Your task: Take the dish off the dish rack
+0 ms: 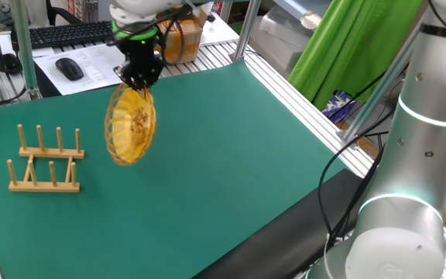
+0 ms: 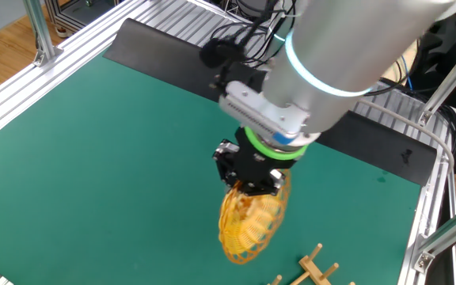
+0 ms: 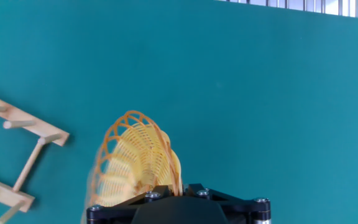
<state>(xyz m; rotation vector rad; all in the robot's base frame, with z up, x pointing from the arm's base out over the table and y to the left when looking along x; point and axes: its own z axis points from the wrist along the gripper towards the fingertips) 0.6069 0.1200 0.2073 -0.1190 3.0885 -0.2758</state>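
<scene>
End effector (image 1: 135, 84) pointing down | gripping dish (image 1: 132, 125) rim | above table (image 1: 231, 155)

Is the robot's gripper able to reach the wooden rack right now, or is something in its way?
Probably not yet: the gripper is shut on the dish, which hangs below it on edge. The dish rack stands off to the side, unblocked.
</scene>
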